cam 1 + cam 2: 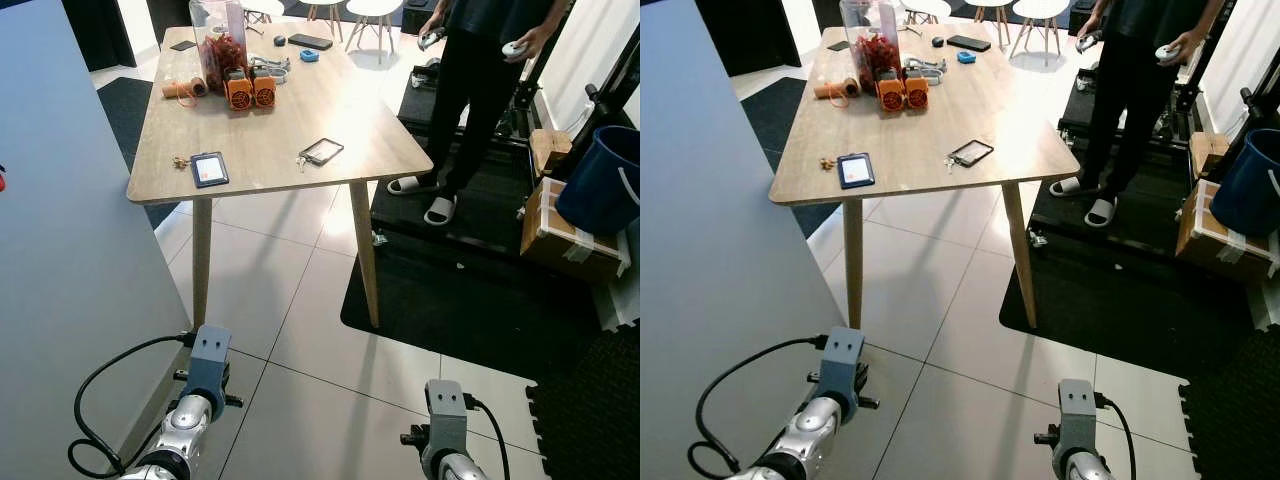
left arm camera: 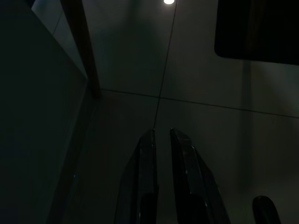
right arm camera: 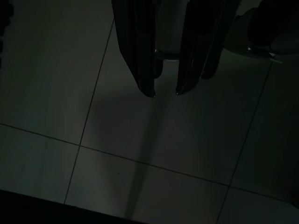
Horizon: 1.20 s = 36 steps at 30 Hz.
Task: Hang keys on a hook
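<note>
A small bunch of keys (image 1: 300,161) lies near the front edge of the wooden table (image 1: 260,135), right beside a dark phone-like slab (image 1: 321,151). Both arms hang low over the tiled floor, well short of the table. My left gripper (image 2: 161,134) points at the floor beside a table leg, its fingers a narrow gap apart and holding nothing. My right gripper (image 3: 164,93) hangs over bare tiles, fingers slightly apart and likewise holding nothing.
A grey panel (image 1: 70,250) stands close on the left. On the table are a blue-edged tablet (image 1: 209,169), a small brass item (image 1: 180,162), orange jars (image 1: 250,90) and a clear container. A person (image 1: 480,90) stands on black mats at the right, near a cardboard box (image 1: 565,235) and a blue bin (image 1: 605,180).
</note>
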### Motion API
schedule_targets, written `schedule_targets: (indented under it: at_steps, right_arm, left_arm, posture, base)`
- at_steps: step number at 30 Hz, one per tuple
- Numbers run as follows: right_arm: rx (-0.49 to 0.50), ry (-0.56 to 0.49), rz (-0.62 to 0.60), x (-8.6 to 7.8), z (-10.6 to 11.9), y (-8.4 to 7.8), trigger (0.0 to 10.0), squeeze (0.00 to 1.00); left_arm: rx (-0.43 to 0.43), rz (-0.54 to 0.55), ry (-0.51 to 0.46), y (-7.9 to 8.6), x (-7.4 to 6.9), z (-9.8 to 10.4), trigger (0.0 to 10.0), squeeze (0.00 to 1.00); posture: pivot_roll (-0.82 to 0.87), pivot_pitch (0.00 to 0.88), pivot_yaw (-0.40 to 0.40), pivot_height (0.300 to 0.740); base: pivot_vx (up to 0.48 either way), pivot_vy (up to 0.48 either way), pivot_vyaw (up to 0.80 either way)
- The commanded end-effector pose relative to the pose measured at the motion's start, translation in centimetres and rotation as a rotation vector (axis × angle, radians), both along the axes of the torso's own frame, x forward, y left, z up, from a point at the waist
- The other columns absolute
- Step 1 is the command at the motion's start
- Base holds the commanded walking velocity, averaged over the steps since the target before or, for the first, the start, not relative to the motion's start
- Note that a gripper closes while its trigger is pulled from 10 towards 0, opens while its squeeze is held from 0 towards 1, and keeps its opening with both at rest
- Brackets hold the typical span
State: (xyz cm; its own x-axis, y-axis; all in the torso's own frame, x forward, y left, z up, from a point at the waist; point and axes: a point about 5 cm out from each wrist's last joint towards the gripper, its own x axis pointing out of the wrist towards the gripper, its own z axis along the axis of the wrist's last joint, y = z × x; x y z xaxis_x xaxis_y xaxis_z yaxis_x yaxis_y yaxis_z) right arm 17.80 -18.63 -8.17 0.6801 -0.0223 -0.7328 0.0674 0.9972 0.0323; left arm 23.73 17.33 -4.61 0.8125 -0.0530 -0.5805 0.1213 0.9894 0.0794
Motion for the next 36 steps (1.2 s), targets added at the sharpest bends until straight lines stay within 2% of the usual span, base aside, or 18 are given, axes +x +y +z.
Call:
schedule_targets:
  at_steps: [1, 20, 26, 36]
  right_arm:
    - [0.004, 0.014, 0.001, -0.15, -0.12, 0.05, 10.0, 0.0]
    - [0.002, 0.016, 0.005, -0.19, -0.13, -0.02, 10.0, 0.0]
    - [0.002, 0.015, 0.005, -0.17, -0.12, -0.04, 10.0, 0.0]
    - [-0.001, 0.015, 0.009, -0.21, -0.11, -0.14, 10.0, 0.0]
  left_arm:
    - [0.005, -0.001, 0.0, 0.07, 0.06, 0.03, 10.0, 0.0]
    - [-0.018, 0.013, 0.031, 0.14, -0.2, -0.24, 10.0, 0.0]
    - [-0.021, 0.003, 0.019, 0.02, -0.09, -0.13, 10.0, 0.0]
    - [-0.03, 0.008, -0.007, 0.25, 0.0, 0.09, 10.0, 0.0]
  posture:
    - [0.06, 0.042, -0.024, 0.74]
    - [0.06, 0.046, -0.028, 0.74]
    - [0.06, 0.045, -0.028, 0.74]
    - [0.06, 0.038, -0.031, 0.74]
  base:
    - [0.0, 0.0, 0.0]
    - [0.0, -0.038, 0.0]
    - [0.0, 0.48, 0.0]
    - [0.0, 0.0, 0.0]
